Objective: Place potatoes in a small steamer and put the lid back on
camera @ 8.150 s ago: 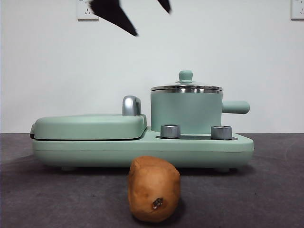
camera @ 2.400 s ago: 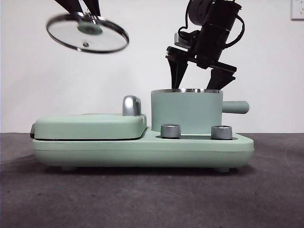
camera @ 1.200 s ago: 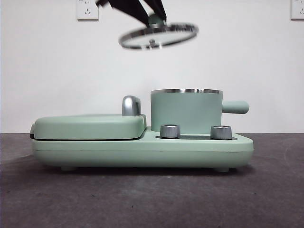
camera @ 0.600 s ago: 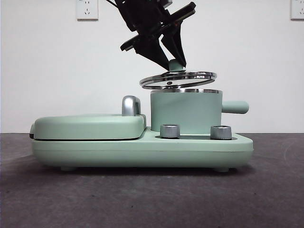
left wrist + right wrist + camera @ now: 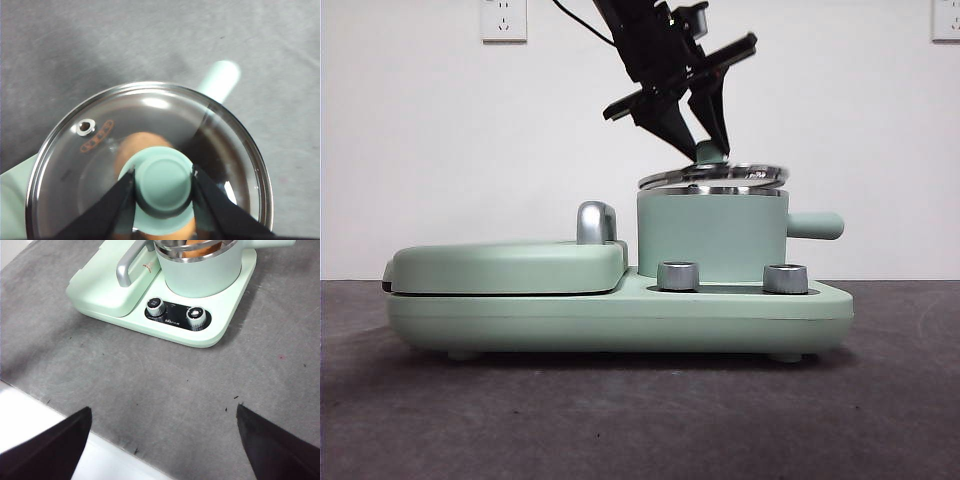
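Observation:
The small steamer (image 5: 712, 235) stands on the right half of the mint green appliance. The glass lid (image 5: 713, 177) lies slightly tilted at its steel rim, touching or a hair above it. My left gripper (image 5: 705, 150) comes down from above, shut on the lid's green knob (image 5: 164, 181). Through the glass (image 5: 150, 115) the orange-brown potato (image 5: 137, 145) shows inside the pot. My right gripper (image 5: 163, 410) hangs open high over the table's front, away from the pot (image 5: 200, 275), with nothing between its jaws.
The flat griddle cover (image 5: 510, 265) with its chrome handle (image 5: 595, 222) sits left of the pot. Two steel dials (image 5: 678, 276) (image 5: 785, 278) face front on the base. The pot's stubby handle (image 5: 815, 225) points right. Grey table mat (image 5: 150, 380) lies before the appliance.
The left gripper has carried the lid from high left to the right and down to the pot's rim. The right gripper has drawn back from the pot. The potato is gone from the table.

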